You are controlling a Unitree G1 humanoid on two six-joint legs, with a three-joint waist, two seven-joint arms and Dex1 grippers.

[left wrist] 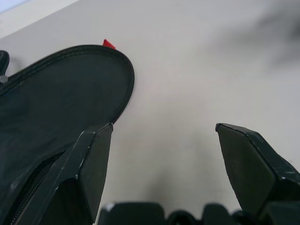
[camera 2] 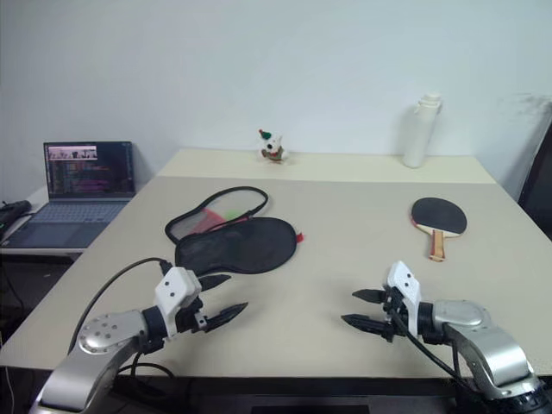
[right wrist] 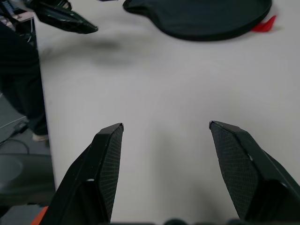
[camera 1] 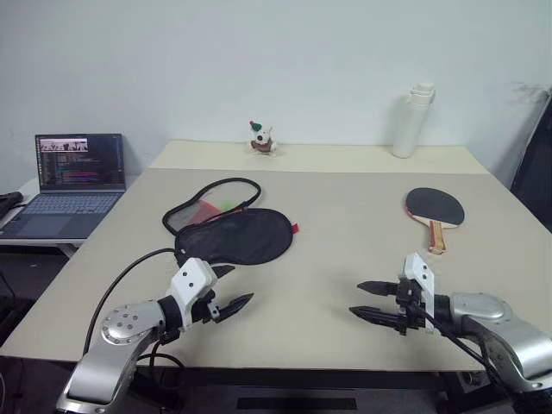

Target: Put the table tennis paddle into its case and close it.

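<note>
The table tennis paddle [camera 1: 434,208] lies flat on the beige table [camera 1: 345,259], black face up, handle toward the near edge. Well to its left sits the case [camera 1: 233,235], its mesh flap and black cord loop spread behind it. Beyond the paddle, a white bottle [camera 1: 413,121] stands near the pale wall; a small figurine [camera 1: 261,138] sits further left. A laptop [camera 1: 73,183] rests on a side desk. The left gripper [camera 1: 235,291] and right gripper [camera 1: 360,298] hover above the near edge, fingers spread, empty.

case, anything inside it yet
The case lies flat; red and green show through its mesh flap, but the black part hides its inside. The table tennis paddle lies apart on the table.
</note>
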